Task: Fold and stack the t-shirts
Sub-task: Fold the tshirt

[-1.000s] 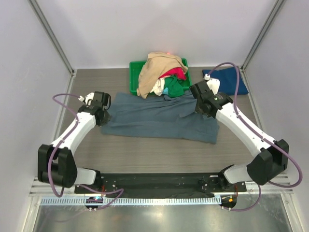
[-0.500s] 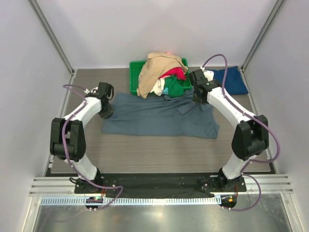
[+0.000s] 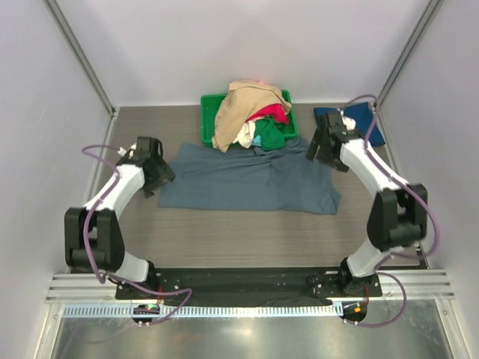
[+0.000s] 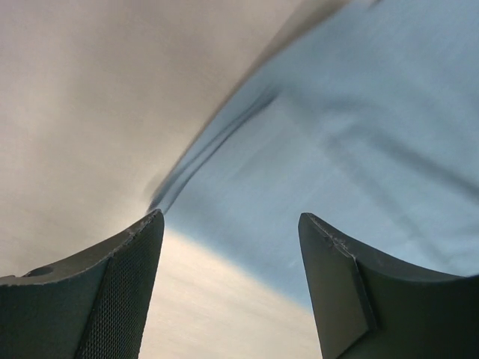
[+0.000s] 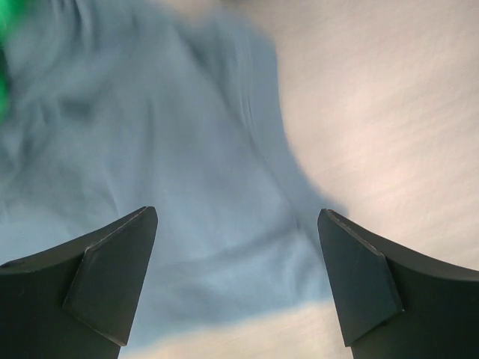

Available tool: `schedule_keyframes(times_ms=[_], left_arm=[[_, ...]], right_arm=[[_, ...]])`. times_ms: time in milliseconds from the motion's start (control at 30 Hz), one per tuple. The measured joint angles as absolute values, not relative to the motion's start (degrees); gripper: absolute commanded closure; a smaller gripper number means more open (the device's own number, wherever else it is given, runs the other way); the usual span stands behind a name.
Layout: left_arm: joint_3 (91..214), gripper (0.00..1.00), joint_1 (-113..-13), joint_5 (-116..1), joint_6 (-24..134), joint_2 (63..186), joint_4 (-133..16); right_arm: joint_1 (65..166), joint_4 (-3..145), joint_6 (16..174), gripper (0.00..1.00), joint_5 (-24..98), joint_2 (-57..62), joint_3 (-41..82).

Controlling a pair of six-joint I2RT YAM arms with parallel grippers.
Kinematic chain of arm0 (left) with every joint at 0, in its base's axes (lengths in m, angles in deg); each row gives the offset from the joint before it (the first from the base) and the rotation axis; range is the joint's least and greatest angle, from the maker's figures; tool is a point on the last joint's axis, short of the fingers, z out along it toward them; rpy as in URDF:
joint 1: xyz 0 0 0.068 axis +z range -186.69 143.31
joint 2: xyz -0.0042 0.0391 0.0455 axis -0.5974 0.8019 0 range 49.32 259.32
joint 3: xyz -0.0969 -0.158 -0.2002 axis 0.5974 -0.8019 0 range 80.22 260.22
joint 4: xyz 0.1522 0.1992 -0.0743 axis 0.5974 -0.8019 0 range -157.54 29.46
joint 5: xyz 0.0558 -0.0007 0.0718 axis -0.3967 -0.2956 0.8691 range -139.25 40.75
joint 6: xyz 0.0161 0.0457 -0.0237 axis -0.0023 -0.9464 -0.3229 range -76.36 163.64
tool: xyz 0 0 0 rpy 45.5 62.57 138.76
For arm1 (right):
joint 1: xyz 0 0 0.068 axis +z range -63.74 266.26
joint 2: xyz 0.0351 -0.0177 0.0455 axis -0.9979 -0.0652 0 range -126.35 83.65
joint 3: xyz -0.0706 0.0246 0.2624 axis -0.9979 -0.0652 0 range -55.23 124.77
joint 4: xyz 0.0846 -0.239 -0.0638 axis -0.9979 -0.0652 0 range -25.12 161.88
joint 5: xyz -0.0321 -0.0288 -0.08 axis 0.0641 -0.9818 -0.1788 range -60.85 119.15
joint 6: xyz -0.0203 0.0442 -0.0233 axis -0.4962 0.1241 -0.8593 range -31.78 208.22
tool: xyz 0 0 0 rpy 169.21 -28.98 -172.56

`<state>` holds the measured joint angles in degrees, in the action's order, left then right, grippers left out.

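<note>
One large slate grey-blue tee [image 3: 251, 179], spread nearly flat across the middle of the counter [image 3: 224, 232], far edge just at the green bin [image 3: 208, 120]. Looks soft, limp and light. Probably slides on the smooth counter and sags wherever unsupported, so calls for a pinch at two spots together. Best holds, by judgement: the left side edge, rucked into a small ridge [image 4: 209, 149] in the left wrist view, and the right sleeve or side edge, with a thin layer scooped up rather than pressed flat.

One dark navy tee [image 3: 370, 129], folded flat in the far right corner of the counter, partly hidden behind the right arm [image 3: 367, 168]. Same soft handling expected.

One heap in the bin, spilling over its rim: one tan tee [image 3: 243, 105] on top, one red tee [image 3: 271, 114], one green tee [image 3: 273, 136], one white tee [image 3: 245, 136], plus a sliver of light blue too small to count surely. Loosely tangled, so likely to drag neighbours along when pulled. Better taken from the top, tan first.

Two sets of jaws, smallest in view. Left jaws, at the tip of the left arm [image 3: 123, 183], spread wide with nothing between, over the left edge of the slate tee at the cloth-counter border. Right jaws likewise parted and empty, above the right edge of the same tee. No grip on cloth, judging by the blurred wrist views.
</note>
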<state>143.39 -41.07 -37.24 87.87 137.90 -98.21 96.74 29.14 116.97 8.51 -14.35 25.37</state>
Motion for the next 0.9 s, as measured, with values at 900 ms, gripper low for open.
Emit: schedule_keyframes(times_ms=[900], left_arm=[[115.50,0.24,-41.05,-40.34,95.89,123.98,-81.05]], right_arm=[[96.11,41.71,127.59,0.06,27.52,6.51,-14.74]])
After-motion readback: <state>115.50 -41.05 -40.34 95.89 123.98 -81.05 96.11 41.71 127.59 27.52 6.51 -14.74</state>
